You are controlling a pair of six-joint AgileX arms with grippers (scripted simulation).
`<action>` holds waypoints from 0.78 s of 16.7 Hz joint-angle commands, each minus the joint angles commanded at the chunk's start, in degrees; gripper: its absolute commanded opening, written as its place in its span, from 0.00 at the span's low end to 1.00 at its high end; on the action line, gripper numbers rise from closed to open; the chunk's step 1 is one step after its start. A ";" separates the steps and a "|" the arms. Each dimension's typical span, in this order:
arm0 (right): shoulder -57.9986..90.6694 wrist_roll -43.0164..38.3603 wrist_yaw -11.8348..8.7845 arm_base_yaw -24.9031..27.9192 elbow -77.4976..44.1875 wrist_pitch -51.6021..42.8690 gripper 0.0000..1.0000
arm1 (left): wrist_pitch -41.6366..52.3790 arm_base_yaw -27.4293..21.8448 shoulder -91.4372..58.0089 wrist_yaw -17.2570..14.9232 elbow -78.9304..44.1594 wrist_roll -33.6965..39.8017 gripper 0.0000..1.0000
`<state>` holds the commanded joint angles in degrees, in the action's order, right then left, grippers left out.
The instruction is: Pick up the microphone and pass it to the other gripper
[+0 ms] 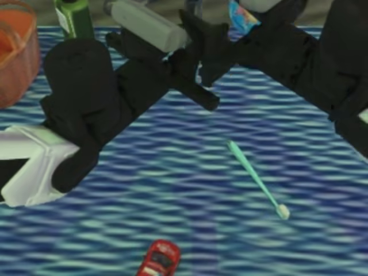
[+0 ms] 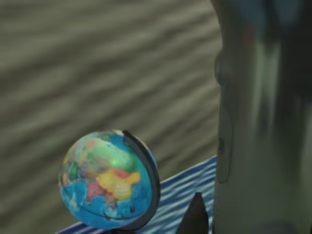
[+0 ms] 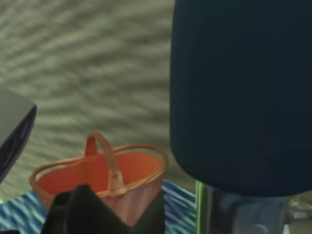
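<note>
1. Microphone [image 3: 239, 97] fills the right wrist view at very close range, with the dark navy head over the grey handle. The left wrist view shows the handle [image 2: 263, 122] just as close.
2. It is held up off the counter [image 1: 172, 190], where the two grippers meet, beyond the handle end of the toothbrush [image 1: 256, 179] and toward the far edge. The top view hides it under the black gripper bodies.
3. Left gripper [image 1: 192, 80] reaches in from the far-left side of the toothbrush. Right gripper [image 1: 210, 57] comes in from the far right, and the two are touching or nearly so.
4. One dark finger tip [image 2: 195, 217] shows just beside the handle in the left wrist view. I cannot tell whether either gripper's fingers are spread or pinching the microphone.
5. Step, as a judgement: this is the handover, with the mic lifted and at the meeting point. I cannot tell which side is the giver.
6. The next move calls for a firm pinch by the receiver on the handle before the giver lets go, then a straight pull apart. The risk is a drop if the release comes early.
7. Clutter, all apart from the mic:
   - globe [image 2: 109, 178] and basket [image 3: 146, 151], both toward the far edge from the toothbrush
   - toy car [image 1: 160, 259], on the near-left side of the toothbrush
</note>
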<state>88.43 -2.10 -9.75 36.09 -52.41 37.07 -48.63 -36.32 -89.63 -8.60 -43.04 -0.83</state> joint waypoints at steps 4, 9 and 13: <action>4.51 0.01 0.89 0.84 -4.31 0.53 1.00 | 0.00 0.00 0.00 0.00 0.00 0.00 0.00; 4.51 0.01 0.89 0.84 -4.31 0.53 0.85 | 0.00 0.00 0.00 0.00 0.00 0.00 0.00; 4.51 0.01 0.89 0.84 -4.31 0.53 0.55 | 0.00 0.00 0.00 0.00 0.00 0.00 0.00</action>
<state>92.94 -2.09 -8.86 36.93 -56.72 37.59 -48.63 -36.32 -89.63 -8.60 -43.04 -0.83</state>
